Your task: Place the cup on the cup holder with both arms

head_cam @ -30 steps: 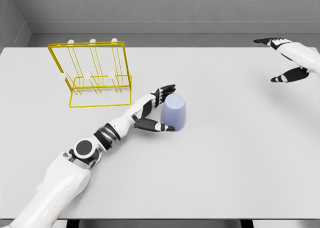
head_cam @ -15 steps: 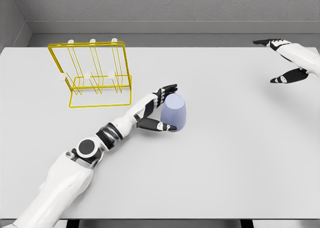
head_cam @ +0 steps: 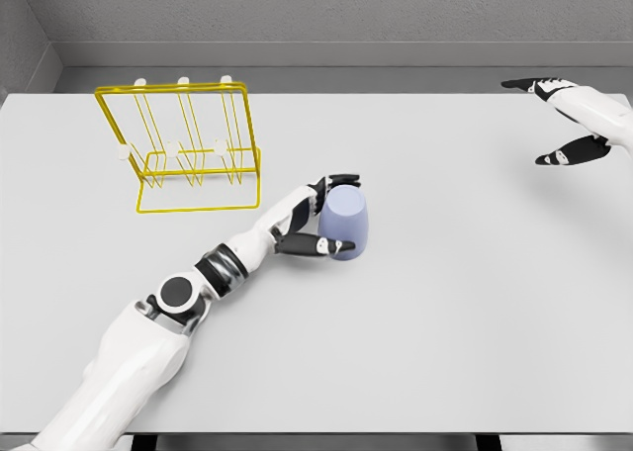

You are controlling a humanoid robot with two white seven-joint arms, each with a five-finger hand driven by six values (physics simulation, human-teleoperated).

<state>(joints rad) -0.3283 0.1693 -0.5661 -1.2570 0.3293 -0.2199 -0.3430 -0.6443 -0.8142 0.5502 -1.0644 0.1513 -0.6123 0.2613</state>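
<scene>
A pale blue cup (head_cam: 347, 222) stands upside down near the middle of the white table (head_cam: 445, 322). My left hand (head_cam: 326, 214) wraps around the cup's left side, fingers curled around its far side and thumb against its lower front. A yellow wire cup holder (head_cam: 183, 149) with white-tipped pegs stands at the back left, well apart from the cup. My right hand (head_cam: 554, 120) hovers at the far right edge of the view, fingers spread and holding nothing.
A grey wall runs behind the table's far edge. The table's front edge lies at the bottom of the view.
My left hand has closed in on the cup: the fingers now curl around its far side and the thumb presses its front. The cup and right hand have stayed in place.
</scene>
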